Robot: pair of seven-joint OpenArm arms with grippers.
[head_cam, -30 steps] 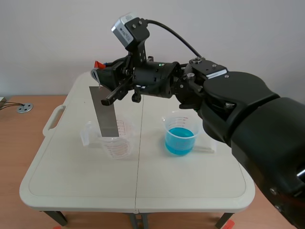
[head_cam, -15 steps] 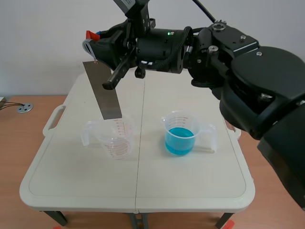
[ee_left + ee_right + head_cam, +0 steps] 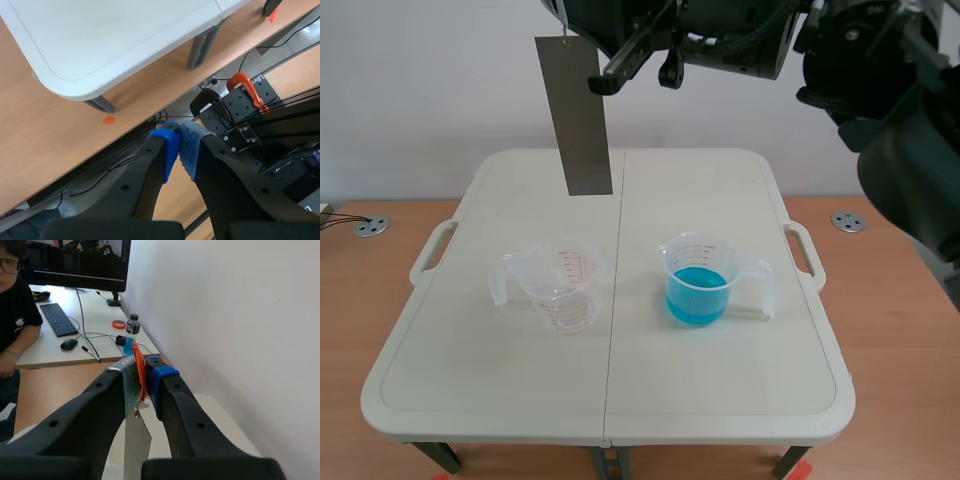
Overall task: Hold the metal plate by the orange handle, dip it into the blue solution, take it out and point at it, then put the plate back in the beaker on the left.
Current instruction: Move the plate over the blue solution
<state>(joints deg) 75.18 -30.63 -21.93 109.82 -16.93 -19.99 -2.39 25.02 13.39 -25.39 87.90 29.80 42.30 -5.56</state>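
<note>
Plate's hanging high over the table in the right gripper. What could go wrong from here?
1. The right gripper pinches only the thin orange handle. The long metal plate hangs free and slightly tilted, so it may swing or slip in transit.
2. The beaker of blue solution looks light and has a wide mouth. A swinging plate edge could catch its rim and tip it, spilling the solution.
</note>
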